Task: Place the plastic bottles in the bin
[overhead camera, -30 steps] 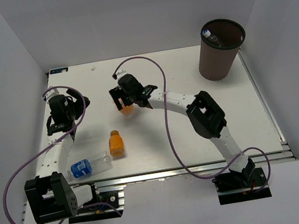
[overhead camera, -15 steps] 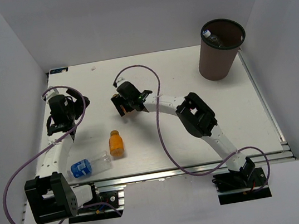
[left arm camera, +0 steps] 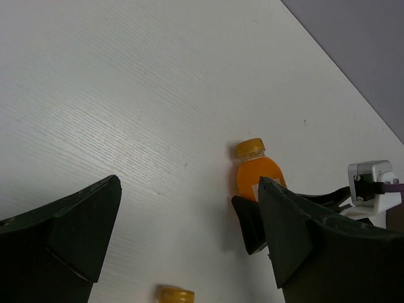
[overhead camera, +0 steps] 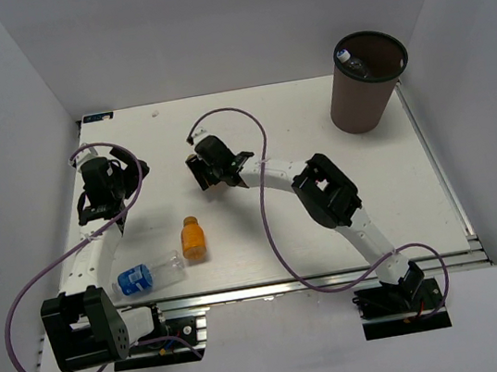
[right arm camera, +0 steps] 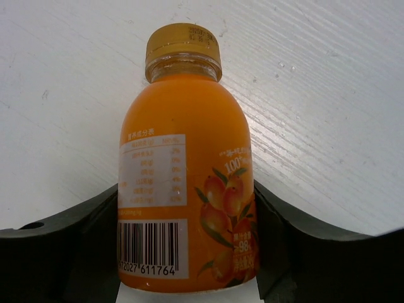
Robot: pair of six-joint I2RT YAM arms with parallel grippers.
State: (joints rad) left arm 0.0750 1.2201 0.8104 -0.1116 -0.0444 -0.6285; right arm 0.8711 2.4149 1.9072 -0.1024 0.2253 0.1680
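The bin [overhead camera: 360,106] stands unmoved at the far right of the table [overhead camera: 399,191]. A clear bottle [overhead camera: 348,60] leans against its inner rim, so at least one is already in.

The big change is in the right arm [overhead camera: 329,191]. Over the last second its elbow has folded in toward the middle of the table and its wrist has sunk over the orange bottle [right arm camera: 186,183]. A second ago that bottle showed just nearside of the gripper; from above it is now covered. In the last half second the arm barely shifts, which I read as the reach being over and the grasp made.

The right gripper [overhead camera: 212,167] is clamped on that bottle. In the wrist view both fingers [right arm camera: 76,240] press against its sides below the shoulder, with the cap pointing away. The bottle seems to rest on the table, so the lift and the long carry right and far to the bin are yet to come. The arm lies stretched low from its base at near right, running up and left across the table with the forearm close to level.

The left arm [overhead camera: 98,241] has not moved. It is bent up along the left edge, and the left gripper [left arm camera: 189,189] is spread wide with nothing between the fingers.

The second orange bottle [overhead camera: 193,238] lies near the middle front. The blue-label bottle [overhead camera: 145,276] lies just beside the left arm's base. Both are untouched.
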